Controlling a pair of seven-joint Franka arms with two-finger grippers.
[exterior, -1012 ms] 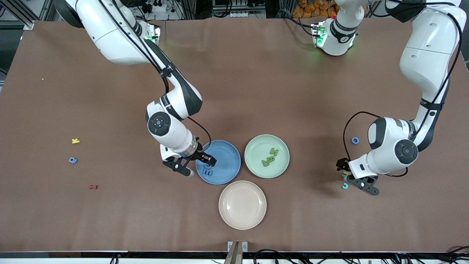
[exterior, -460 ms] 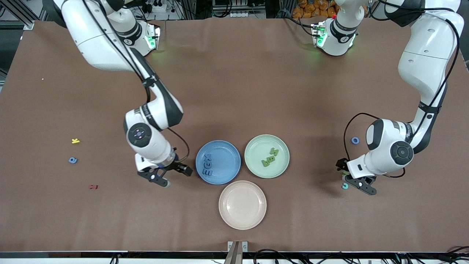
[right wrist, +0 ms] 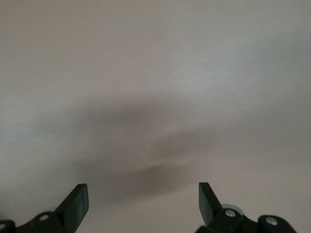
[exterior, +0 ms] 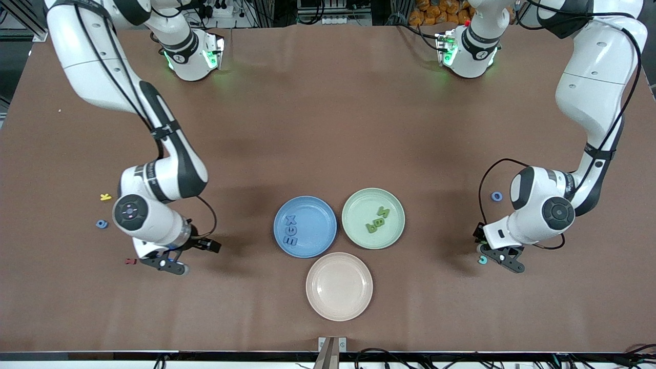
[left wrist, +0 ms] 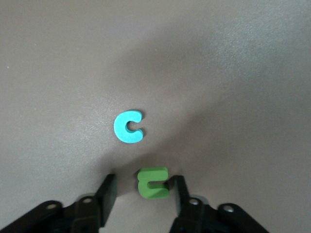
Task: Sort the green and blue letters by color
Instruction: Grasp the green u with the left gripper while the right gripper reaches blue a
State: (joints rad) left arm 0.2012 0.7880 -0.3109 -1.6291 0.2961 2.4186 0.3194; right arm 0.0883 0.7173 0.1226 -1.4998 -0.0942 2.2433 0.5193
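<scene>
My left gripper point(left wrist: 144, 182) is down at the table near the left arm's end. Its jaws straddle a small green letter point(left wrist: 153, 183): one finger touches it, the other stands a little apart. A cyan C point(left wrist: 129, 127) lies just beside it point(exterior: 483, 260). My right gripper point(exterior: 197, 258) hangs open and empty point(right wrist: 143, 194) over bare table, between the red letter point(exterior: 130, 261) and the blue plate point(exterior: 323, 210). Three blue letters point(exterior: 291, 230) lie in that plate. Three green letters point(exterior: 377, 219) lie in the green plate point(exterior: 359, 205).
An empty pink plate point(exterior: 339, 307) sits nearer the camera than the other two. A loose blue letter point(exterior: 102, 223) and a yellow one point(exterior: 105, 197) lie toward the right arm's end. Another blue letter point(exterior: 496, 196) lies by the left arm.
My right gripper left the blue plate and swept toward the right arm's end of the table, staying open. The left arm has hardly moved and stays low over the green letter.
</scene>
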